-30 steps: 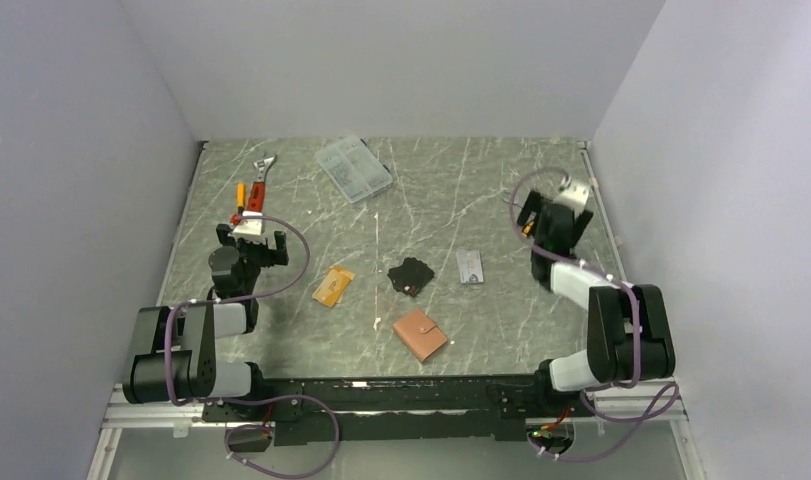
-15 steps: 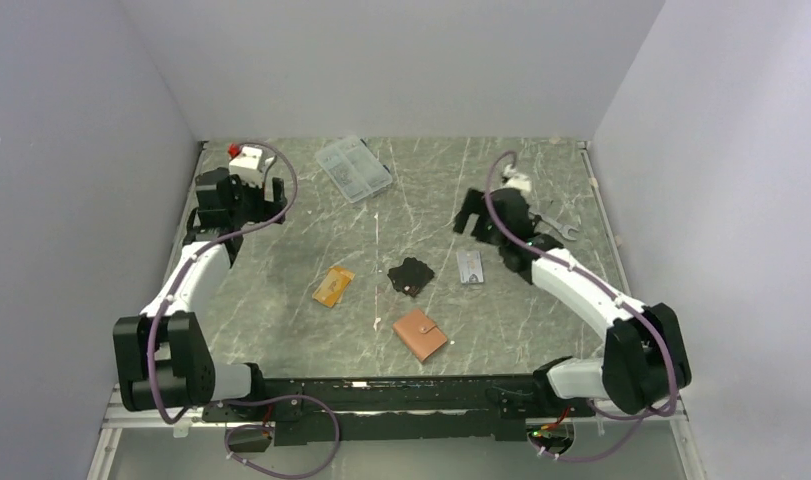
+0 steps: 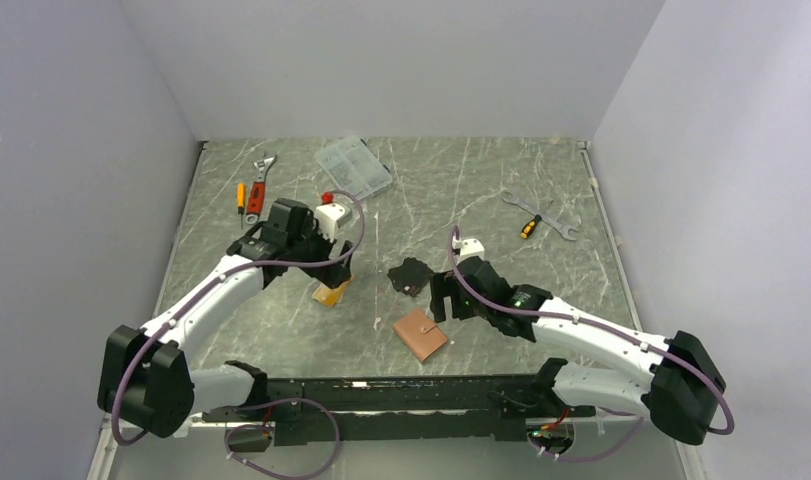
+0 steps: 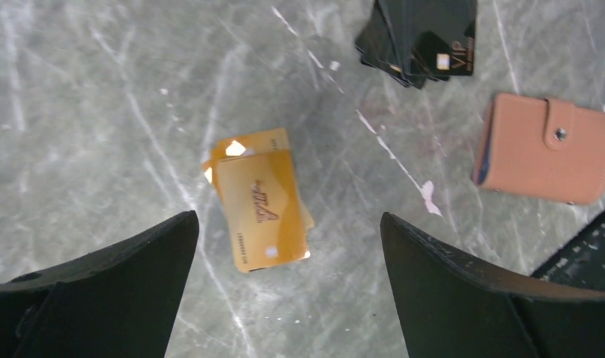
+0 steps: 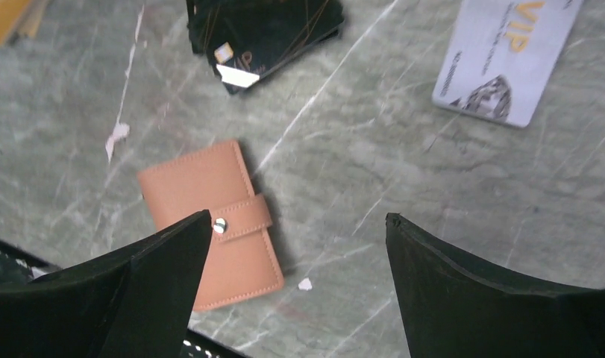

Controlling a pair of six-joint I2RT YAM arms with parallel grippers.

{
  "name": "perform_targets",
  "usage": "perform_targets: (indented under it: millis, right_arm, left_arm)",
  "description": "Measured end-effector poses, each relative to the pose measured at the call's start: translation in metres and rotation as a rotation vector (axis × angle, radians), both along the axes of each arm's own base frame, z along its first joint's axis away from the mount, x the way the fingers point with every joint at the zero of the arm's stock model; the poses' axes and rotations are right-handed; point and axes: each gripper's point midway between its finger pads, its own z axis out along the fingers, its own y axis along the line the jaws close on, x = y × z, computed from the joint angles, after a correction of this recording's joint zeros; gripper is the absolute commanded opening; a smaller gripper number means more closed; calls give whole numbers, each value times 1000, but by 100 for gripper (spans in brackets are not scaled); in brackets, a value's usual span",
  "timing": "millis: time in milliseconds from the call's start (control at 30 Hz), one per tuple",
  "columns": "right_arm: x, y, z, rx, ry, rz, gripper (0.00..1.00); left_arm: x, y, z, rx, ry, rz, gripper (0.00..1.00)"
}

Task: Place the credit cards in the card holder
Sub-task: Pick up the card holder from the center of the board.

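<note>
Nearest the arms' bases lies the wallet [image 3: 421,334], shut with its snap tab fastened, flat on the table [image 3: 281,330]. In the right wrist view a black finger hides its near left corner. The right gripper [image 5: 298,218] hangs just above and beside it with jaws spread wide and nothing between them. Left of it the left gripper [image 4: 288,220] hangs over the gold cards [image 4: 262,201], jaws equally wide, gripping nothing. Those cards lie overlapped and slightly askew, at least two of them, though how many sit beneath cannot be told. From above the gripper covers only their far end and most of them shows. Between the two grippers, a little farther back, is the black stack [image 3: 411,275], fanned out flat, with a chip and "VIP" lettering on its top face. Both wrist views cut it off at the upper edge. The silver card [image 5: 504,56] lies to the right of that stack. Its far end is cut off in the right wrist view, and from above the right arm hides it entirely. Well back on the right a wrench [image 3: 559,215] and a screwdriver [image 3: 527,226] lie crossed. At the far left are more hand tools [image 3: 253,185], a screwdriver and an adjustable wrench, and near the back wall a clear box [image 3: 353,168].
</note>
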Motion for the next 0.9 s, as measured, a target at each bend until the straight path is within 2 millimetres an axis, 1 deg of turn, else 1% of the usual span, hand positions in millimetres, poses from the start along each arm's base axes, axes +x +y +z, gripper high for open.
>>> perform_targets:
  millis: [67, 167, 300, 400, 500, 567, 633, 767, 800, 900]
  right_arm:
    - [-10, 3, -8, -6, 30, 31, 85]
    - [-19, 11, -18, -25, 60, 64, 84]
    - [-41, 24, -43, -86, 126, 138, 81]
    - [-53, 29, -59, -127, 169, 176, 79]
    - [-55, 33, -63, -117, 181, 184, 70]
    - [-54, 38, -61, -97, 179, 185, 61]
    - [-53, 42, -61, -79, 174, 185, 50]
    - [-51, 51, -69, -61, 190, 181, 35]
    - [-49, 57, -68, -41, 186, 175, 32]
    - [-43, 66, -68, -6, 183, 155, 20]
  left_arm:
    - [-8, -9, -5, -4, 40, -20, 99]
    - [-18, -25, -15, -19, 117, -47, 99]
    - [-34, -51, -30, -40, 226, -87, 99]
    - [-45, -66, -39, -54, 295, -111, 99]
    - [-53, -75, -44, -69, 340, -122, 99]
    - [-55, -81, -44, -89, 345, -125, 99]
    - [-56, -85, -45, -110, 347, -125, 99]
    - [-60, -86, -49, -118, 362, -122, 99]
    - [-60, -86, -49, -119, 360, -122, 99]
    - [-58, -88, -47, -130, 352, -129, 96]
